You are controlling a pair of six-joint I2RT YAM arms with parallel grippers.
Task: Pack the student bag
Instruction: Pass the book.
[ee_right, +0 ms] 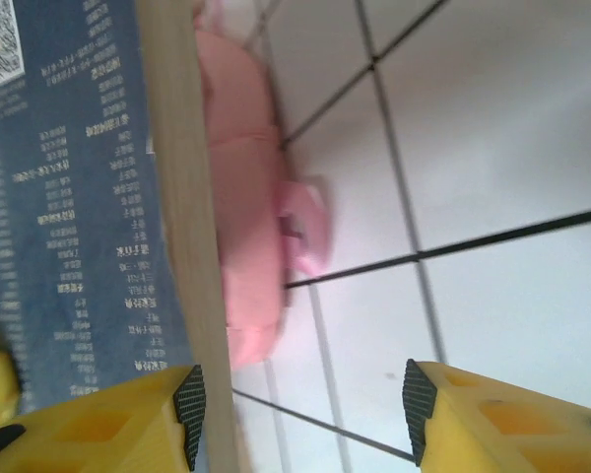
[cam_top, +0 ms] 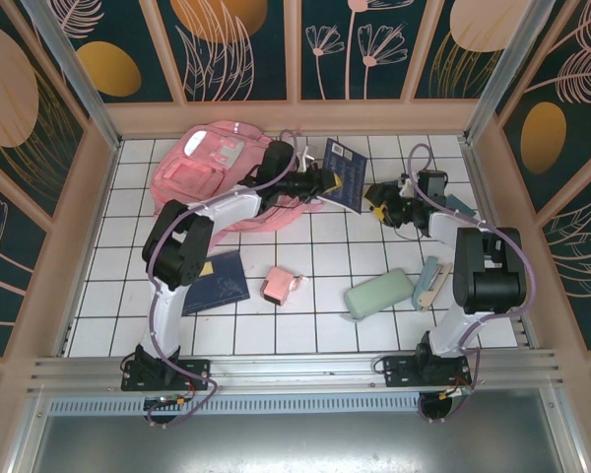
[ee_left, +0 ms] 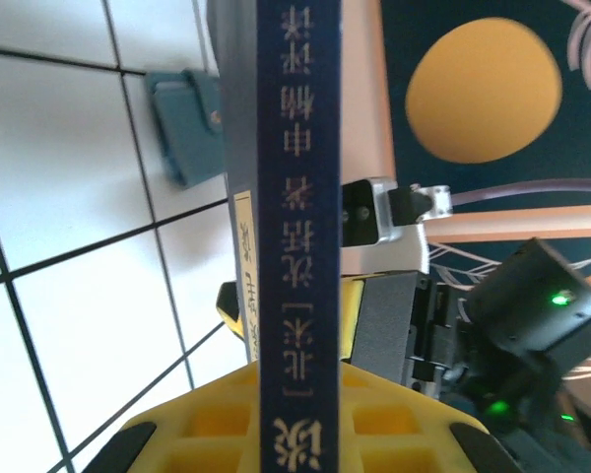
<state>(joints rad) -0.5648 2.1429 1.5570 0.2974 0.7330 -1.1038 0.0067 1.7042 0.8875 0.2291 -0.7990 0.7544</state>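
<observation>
The student bag (cam_top: 209, 175), a big soft pink backpack, lies at the table's back left; part of it shows in the right wrist view (ee_right: 244, 236). My left gripper (cam_top: 320, 184) is just to its right, shut on a dark blue book (cam_top: 347, 174) held on edge. In the left wrist view the spine (ee_left: 297, 197), with pale lettering, runs up between the yellow jaws (ee_left: 295, 330). My right gripper (cam_top: 379, 205) sits at the book's right side, open (ee_right: 303, 409). The book's cover (ee_right: 69, 197) and page edge lie by its left finger (ee_right: 187, 409).
On the table's front half lie a second blue book (cam_top: 217, 282), a small pink pouch (cam_top: 281, 286), a mint green case (cam_top: 377, 293) and a pale teal stapler-like item (cam_top: 431, 284). A teal case (cam_top: 460, 207) lies by the right wall, also in the left wrist view (ee_left: 187, 123).
</observation>
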